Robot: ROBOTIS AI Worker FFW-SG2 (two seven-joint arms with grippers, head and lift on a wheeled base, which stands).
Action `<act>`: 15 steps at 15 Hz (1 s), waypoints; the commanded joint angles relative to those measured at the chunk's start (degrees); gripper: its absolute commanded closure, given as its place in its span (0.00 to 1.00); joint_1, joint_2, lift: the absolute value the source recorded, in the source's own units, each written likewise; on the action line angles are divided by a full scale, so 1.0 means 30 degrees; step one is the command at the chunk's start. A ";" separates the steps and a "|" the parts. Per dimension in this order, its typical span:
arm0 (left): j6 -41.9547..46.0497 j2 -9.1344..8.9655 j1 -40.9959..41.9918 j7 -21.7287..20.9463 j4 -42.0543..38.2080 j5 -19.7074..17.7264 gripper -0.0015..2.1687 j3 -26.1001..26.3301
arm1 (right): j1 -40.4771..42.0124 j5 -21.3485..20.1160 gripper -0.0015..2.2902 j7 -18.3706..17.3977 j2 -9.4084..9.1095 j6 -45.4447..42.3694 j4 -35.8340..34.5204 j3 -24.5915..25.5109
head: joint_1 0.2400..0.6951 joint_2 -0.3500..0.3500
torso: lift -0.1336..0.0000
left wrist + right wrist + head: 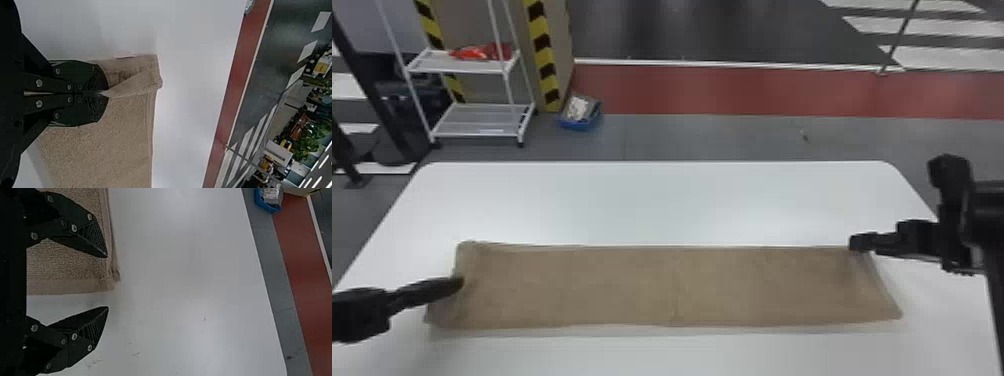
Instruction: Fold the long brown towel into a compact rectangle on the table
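Note:
The brown towel [652, 285] lies as a long flat strip across the white table. At its left end is my left gripper [460, 283]; in the left wrist view the left gripper [102, 93] is shut on the towel [113, 133], pinching up a fold near the end edge. My right gripper [857, 243] is over the far right corner. Seen from the right wrist, the right gripper [107, 282] stands open, one finger above the towel [66, 266] and the other beyond its end edge over the table.
Bare white table [652, 200] stretches behind the towel, with a narrower strip in front. On the floor past the table stand a white shelf cart [477, 120] and a blue bin [582, 120].

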State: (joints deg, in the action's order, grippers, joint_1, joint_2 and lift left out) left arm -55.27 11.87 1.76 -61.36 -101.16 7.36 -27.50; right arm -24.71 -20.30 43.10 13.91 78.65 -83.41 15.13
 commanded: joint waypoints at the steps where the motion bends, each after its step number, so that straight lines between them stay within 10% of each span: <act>1: 0.0037 0.0000 -0.0001 0.0003 0.0030 0.0007 0.79 0.0027 | 0.0091 -0.0002 0.25 0.0017 -0.0009 0.0021 0.0000 -0.0004 | 1.00 0.44 | 0.07; 15: 0.0388 0.0058 -0.0001 0.0003 0.0264 0.0007 0.79 0.0027 | 0.0062 0.0174 0.33 0.0017 -0.0068 0.0256 -0.0176 0.0201 | 1.00 0.44 | 0.07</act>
State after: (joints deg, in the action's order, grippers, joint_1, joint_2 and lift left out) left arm -54.29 12.02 1.76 -61.35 -100.52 7.38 -27.42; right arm -24.49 -19.90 43.15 13.72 79.42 -83.62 15.66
